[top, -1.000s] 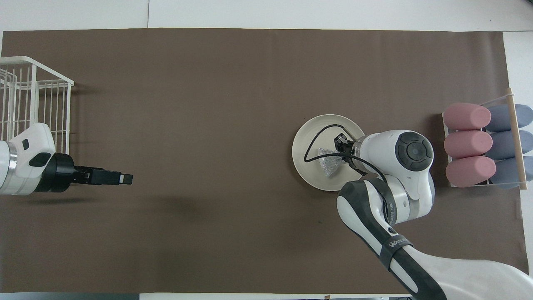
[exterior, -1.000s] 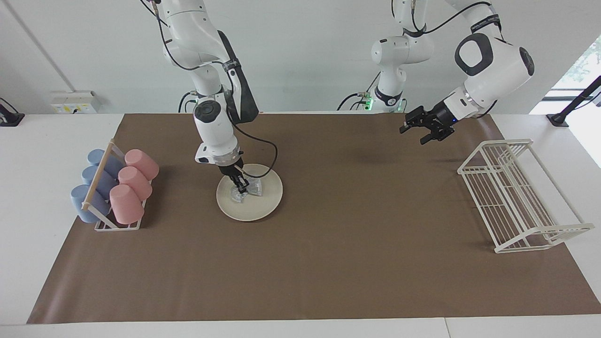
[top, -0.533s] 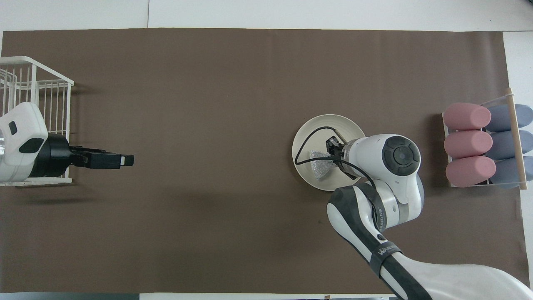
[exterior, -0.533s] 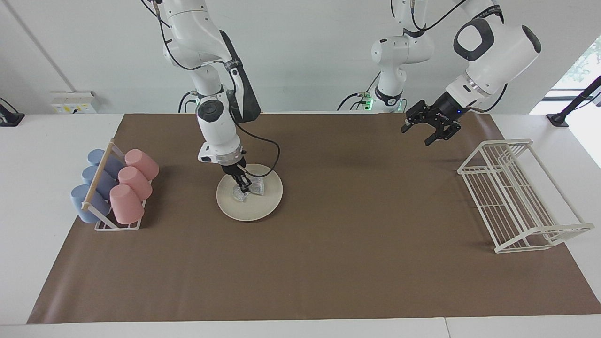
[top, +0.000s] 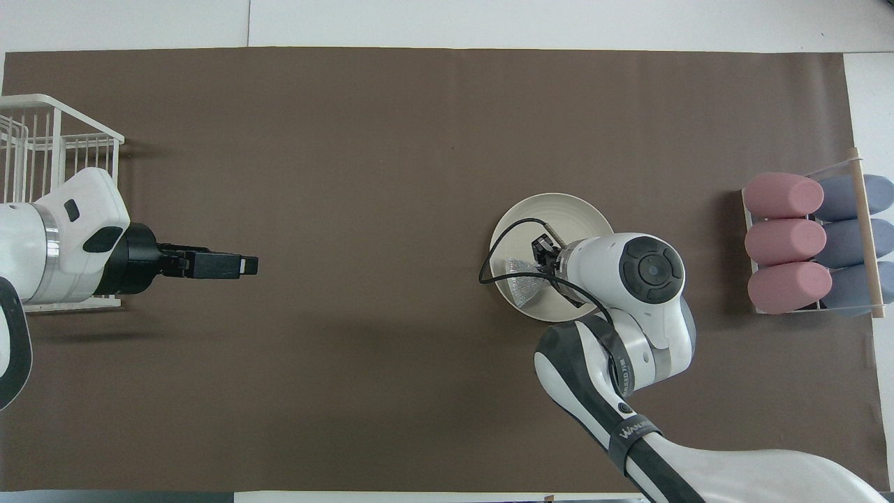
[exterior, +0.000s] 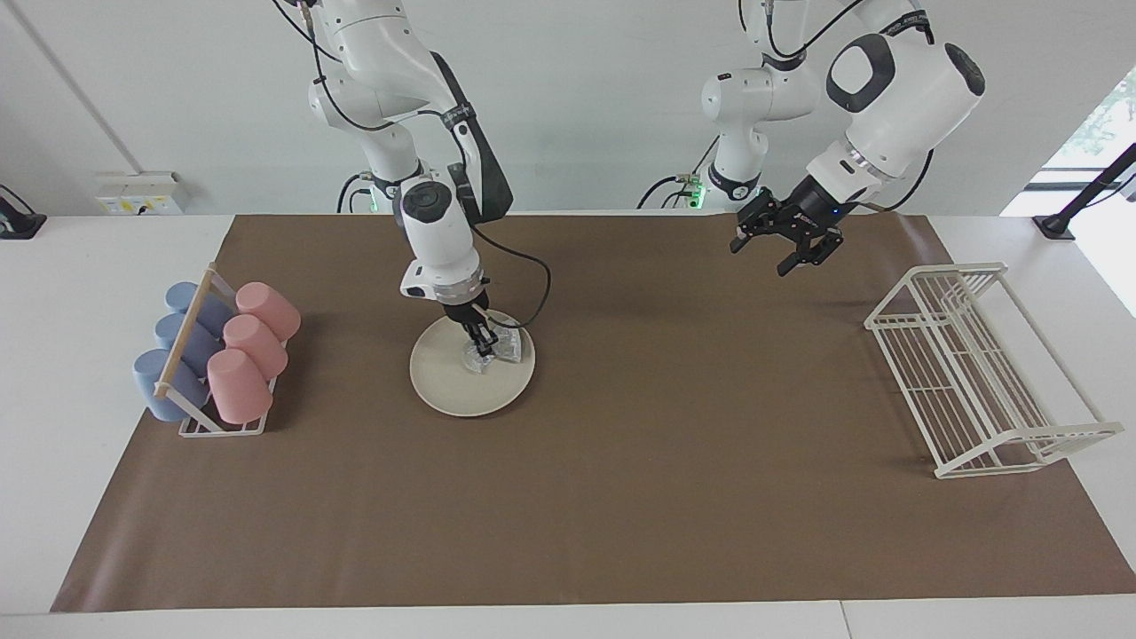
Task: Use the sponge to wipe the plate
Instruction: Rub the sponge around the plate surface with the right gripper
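Table (exterior: 89,532): white, under a brown mat (exterior: 621,497); pale wall at the robots' end. I log the plate (exterior: 453,390) on the mat, beside the cup rack (exterior: 213,355). My right gripper (exterior: 482,344), jaws clamped on the sponge (exterior: 497,351), presses it onto the plate. Left gripper (exterior: 785,240), jaws apart, waits over bare mat near the wire rack (exterior: 976,373).
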Robot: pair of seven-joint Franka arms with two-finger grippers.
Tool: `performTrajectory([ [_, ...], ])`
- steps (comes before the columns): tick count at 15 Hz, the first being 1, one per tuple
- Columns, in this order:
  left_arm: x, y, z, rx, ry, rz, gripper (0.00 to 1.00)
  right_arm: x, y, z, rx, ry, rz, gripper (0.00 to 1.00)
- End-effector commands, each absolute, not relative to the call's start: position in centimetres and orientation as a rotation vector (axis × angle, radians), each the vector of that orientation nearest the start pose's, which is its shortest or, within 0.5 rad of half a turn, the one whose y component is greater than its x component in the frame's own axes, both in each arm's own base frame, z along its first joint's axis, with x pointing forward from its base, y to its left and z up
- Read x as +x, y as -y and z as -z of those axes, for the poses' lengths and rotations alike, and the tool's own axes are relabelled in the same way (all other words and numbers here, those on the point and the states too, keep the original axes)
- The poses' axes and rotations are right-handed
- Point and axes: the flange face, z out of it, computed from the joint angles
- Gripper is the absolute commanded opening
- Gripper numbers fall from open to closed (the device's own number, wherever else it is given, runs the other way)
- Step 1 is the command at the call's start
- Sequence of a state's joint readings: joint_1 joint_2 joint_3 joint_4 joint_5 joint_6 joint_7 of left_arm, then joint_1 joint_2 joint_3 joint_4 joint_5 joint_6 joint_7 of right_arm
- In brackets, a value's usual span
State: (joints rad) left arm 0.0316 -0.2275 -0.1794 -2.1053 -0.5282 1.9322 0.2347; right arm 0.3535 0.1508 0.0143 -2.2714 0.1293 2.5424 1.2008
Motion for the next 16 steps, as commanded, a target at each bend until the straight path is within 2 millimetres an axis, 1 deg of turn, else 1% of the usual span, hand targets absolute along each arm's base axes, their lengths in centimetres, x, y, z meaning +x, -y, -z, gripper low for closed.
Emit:
performTrajectory([
  [1, 48.6, 10.2, -52.2, -3.553, -0.295, 0.141, 1.00, 52.2, -15.6, -29.5, -2.736, -1.236, 0.073, 0.00],
  [2, 48.5, 10.1, -52.1, -3.541, -0.295, 0.136, 1.00, 52.3, -15.1, -29.4, -2.743, -1.224, 0.074, 0.00],
  [3, 48.4, 10.0, -51.9, -3.525, -0.282, 0.123, 1.00, 52.3, -15.2, -29.4, -2.743, -1.224, 0.074, 0.00],
  [5, 48.4, 9.9, -51.8, -3.528, -0.152, 0.089, 1.00, 52.1, -15.9, -29.5, -2.744, -1.219, 0.071, 0.00],
  [7, 48.4, 9.4, -51.7, -3.532, -0.017, 0.067, 1.00, 52.0, -16.2, -29.5, -2.718, -1.273, 0.066, 0.00],
  [8, 48.4, 9.4, -51.7, -3.532, -0.011, 0.065, 1.00, 51.6, -17.3, -29.6, -2.710, -1.289, 0.060, 0.00],
  [9, 48.5, 9.2, -51.7, -3.532, -0.006, 0.067, 1.00, 50.8, -19.6, -29.6, -2.701, -1.303, 0.049, 0.00],
  [11, 48.4, 9.3, -51.7, -3.532, -0.008, 0.066, 1.00, 49.8, -22.1, -29.7, -2.663, -1.369, 0.038, 0.00],
  [12, 48.4, 9.4, -51.7, -3.532, -0.011, 0.065, 1.00, 49.6, -22.5, -29.7, -2.660, -1.368, 0.039, 0.00],
  [14, 48.4, 9.4, -51.7, -3.532, -0.011, 0.065, 1.00, 49.7, -22.3, -29.7, -2.663, -1.369, 0.037, 0.00],
  [16, 48.4, 9.4, -51.8, -3.532, -0.011, 0.068, 1.00, 50.1, -22.5, -30.0, -2.651, -1.372, 0.046, 0.00],
])
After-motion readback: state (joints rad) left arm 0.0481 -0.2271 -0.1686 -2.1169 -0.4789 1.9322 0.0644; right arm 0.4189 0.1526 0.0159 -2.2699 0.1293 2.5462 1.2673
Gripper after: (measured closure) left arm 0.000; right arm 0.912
